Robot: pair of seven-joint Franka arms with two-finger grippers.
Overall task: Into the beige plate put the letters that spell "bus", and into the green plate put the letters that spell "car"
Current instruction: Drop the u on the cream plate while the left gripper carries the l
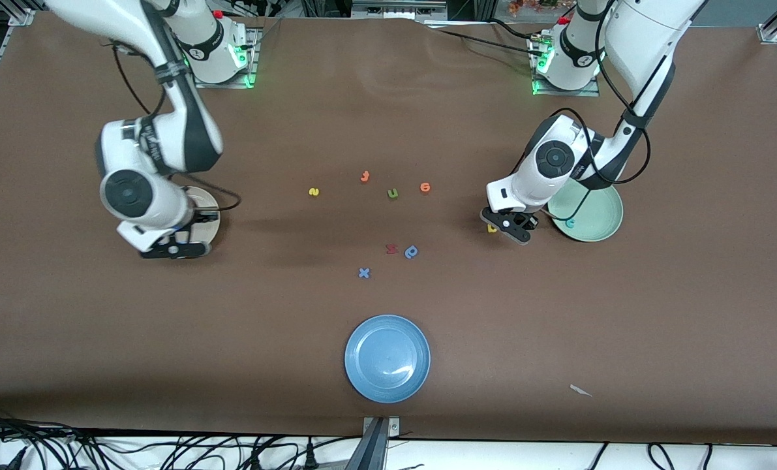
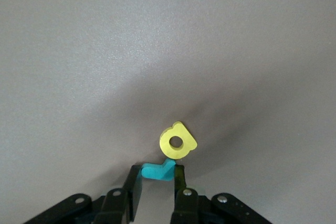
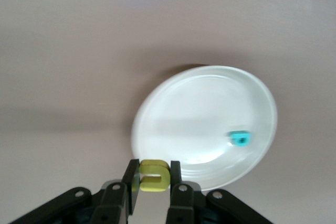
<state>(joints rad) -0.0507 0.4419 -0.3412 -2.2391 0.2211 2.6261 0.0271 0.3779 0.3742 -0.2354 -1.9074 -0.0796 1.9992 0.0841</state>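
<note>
Over the beige plate (image 3: pixel 210 124), with the teal b (image 3: pixel 241 138) in it: right pincer (image 3: pixel 153 178) clamped on yellow u (image 3: pixel 154 175), ready to drop. Beside the green plate (image 1: pixel 600 222): left pincer (image 2: pixel 157 182) gripping teal r (image 2: pixel 158 170) above yellow a (image 2: pixel 177 141); next, carry it to the plate.

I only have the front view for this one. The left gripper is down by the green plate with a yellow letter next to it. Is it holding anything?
Observer: Yes. The left wrist view shows the left gripper shut on a thin teal letter.
Operator: So the yellow one is loose?
Observer: It is. The yellow "a" lies flat on the table just past the fingertips, not between them.
Operator: And the right gripper? Its arm hides the beige plate from me.
Observer: The right gripper is shut on a yellow "u" over the edge of the beige plate, and a second teal letter lies in that plate.
</note>
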